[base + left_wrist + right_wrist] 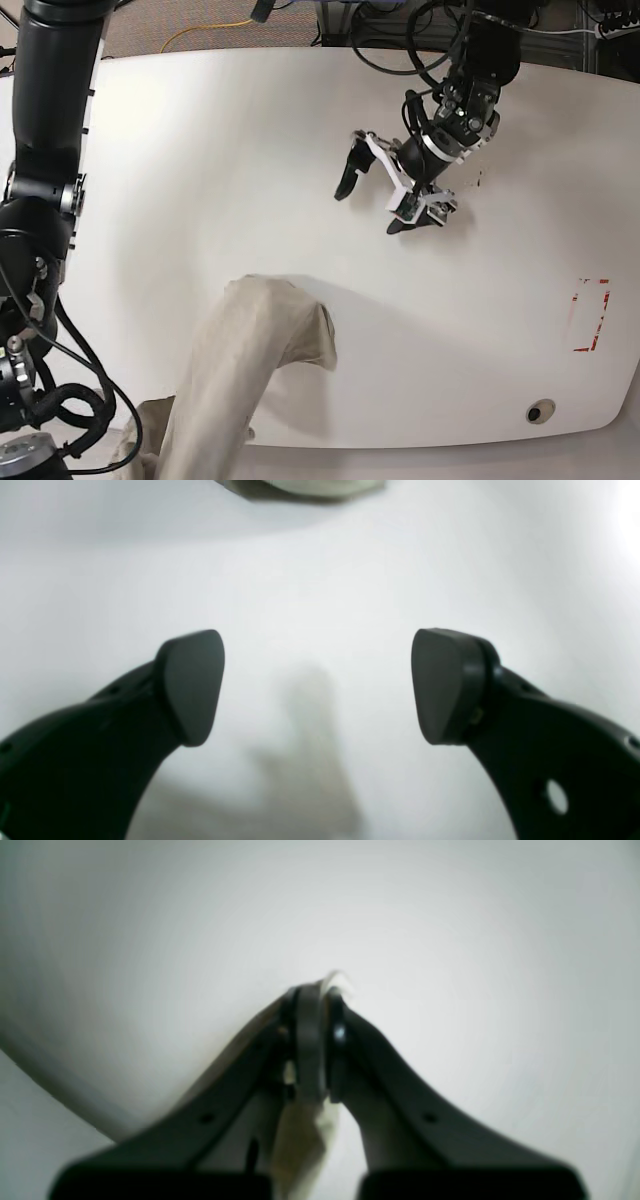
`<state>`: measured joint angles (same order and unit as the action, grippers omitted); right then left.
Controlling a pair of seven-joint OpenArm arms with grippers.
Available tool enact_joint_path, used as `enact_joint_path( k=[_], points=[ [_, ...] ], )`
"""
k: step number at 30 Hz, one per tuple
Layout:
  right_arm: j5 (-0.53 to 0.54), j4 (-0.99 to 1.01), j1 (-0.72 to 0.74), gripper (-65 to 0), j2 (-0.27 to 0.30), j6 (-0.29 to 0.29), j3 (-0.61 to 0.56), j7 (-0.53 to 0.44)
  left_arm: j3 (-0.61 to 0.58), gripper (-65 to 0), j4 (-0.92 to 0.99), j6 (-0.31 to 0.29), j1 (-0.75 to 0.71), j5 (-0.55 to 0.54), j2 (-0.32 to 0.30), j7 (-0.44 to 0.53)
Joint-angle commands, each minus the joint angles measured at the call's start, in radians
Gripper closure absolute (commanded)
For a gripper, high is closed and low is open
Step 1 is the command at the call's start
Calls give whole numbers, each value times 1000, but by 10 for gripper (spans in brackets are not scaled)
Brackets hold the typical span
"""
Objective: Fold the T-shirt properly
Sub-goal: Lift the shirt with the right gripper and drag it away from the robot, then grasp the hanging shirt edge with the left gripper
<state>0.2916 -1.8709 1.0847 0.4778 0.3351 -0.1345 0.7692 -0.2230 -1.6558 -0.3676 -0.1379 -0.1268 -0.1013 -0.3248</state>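
Observation:
The beige T-shirt (240, 370) hangs in the air from my right gripper at the front left of the white table (200, 150). In the right wrist view my right gripper (312, 990) is shut on a fold of the beige cloth (300, 1140). I cannot make out this gripper in the base view. My left gripper (375, 195) is open and empty, hovering over bare table behind and to the right of the shirt. In the left wrist view its fingers (192, 685) stand wide apart (317, 685), and a beige strip of the shirt (305, 487) shows at the top edge.
A red marking (590, 315) and a small dark round spot (540, 411) sit near the table's front right corner. Cables (200, 30) lie on the floor behind the table. The right arm's column (45, 150) stands along the left edge.

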Motion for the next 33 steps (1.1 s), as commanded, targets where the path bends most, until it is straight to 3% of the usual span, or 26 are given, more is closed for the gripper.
enact_joint_path(
  k=[1, 8, 14, 25, 33],
  points=[
    [5, -11, 94, 0, 6, -8, -20, -40, -3, -549, 9, -9, 50, -14, 25, 33],
    [4, -9, 221, 0, 2, -8, -78, -6, -6, -549, 69, -8, 152, -14, 58, 33],
    [4, -6, 221, 0, 2, -8, -119, -6, -11, -553, 108, 63, 183, -14, 58, 34],
    [4, 27, 221, 0, -26, -8, -126, -6, -85, -553, 280, 65, 248, -21, 61, 37],
    [4, 41, 221, 0, -26, -8, -124, -6, -98, -554, 414, 63, 291, -20, 124, 37]
  ],
)
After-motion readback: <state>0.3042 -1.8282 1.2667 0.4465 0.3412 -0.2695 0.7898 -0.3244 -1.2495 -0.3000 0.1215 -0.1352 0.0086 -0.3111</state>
